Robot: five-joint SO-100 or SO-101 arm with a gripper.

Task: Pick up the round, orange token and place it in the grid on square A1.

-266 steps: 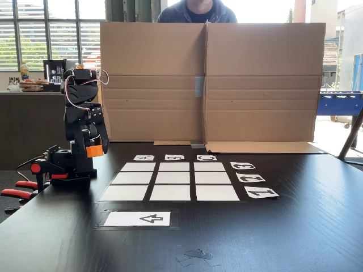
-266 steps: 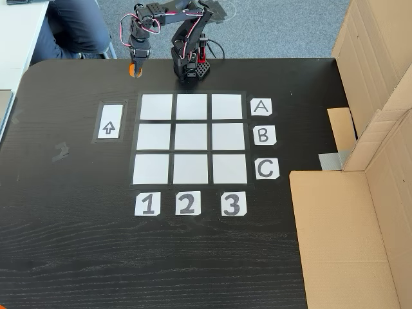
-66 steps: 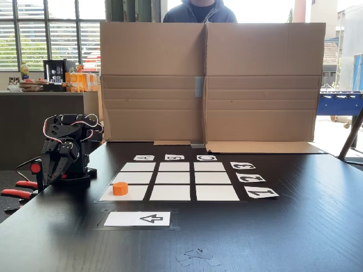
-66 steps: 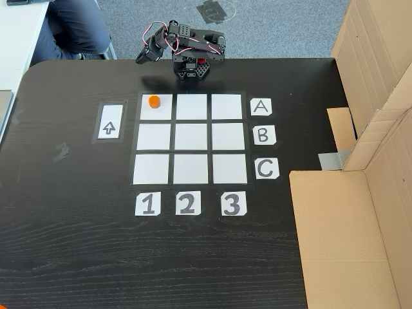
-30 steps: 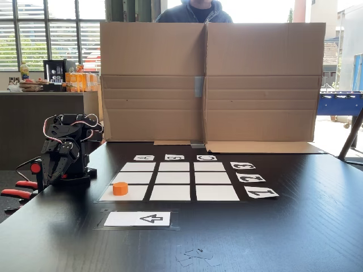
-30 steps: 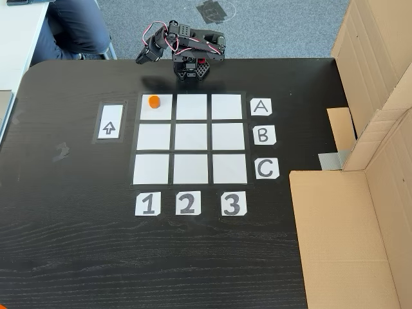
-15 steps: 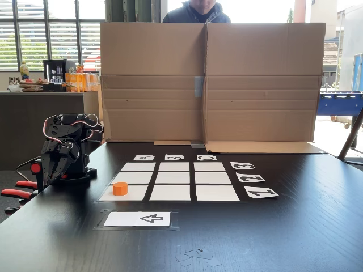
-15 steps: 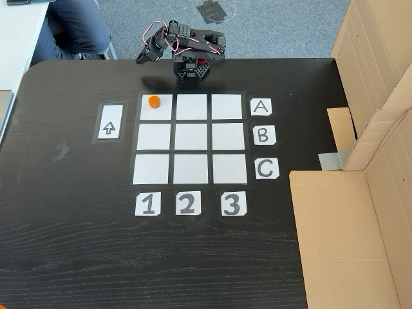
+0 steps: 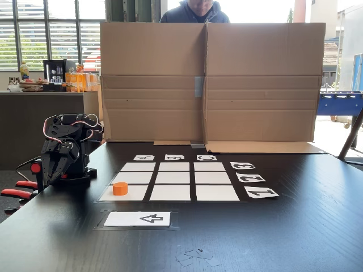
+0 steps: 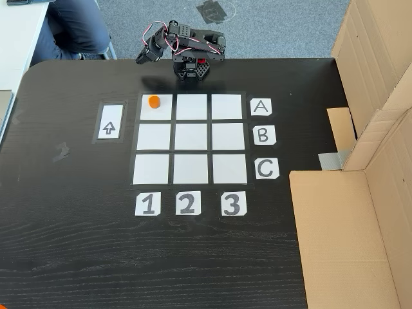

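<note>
Dark table point(image 10: 77, 257) holds the grid point(image 10: 190, 138) — the token point(image 10: 153, 101) sits on square A1 point(image 10: 162, 111), job looks done. The gripper point(image 10: 140, 59) is folded away — jaws too small to tell.

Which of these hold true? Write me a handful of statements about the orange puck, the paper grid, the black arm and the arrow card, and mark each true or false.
1. The small orange plastic puck rests on the white paper grid's corner square, in line with the "A" card and the "1" card. True.
2. The black arm's two-finger gripper is clamped on the puck. False: it is folded back near the arm's base, apart from the puck.
3. The white card with a black arrow lies beside the grid, outside it. True.
4. A second puck sits on the centre square. False: the centre square is bare.
5. The cardboard screen lies flat. False: it stands upright.
</note>
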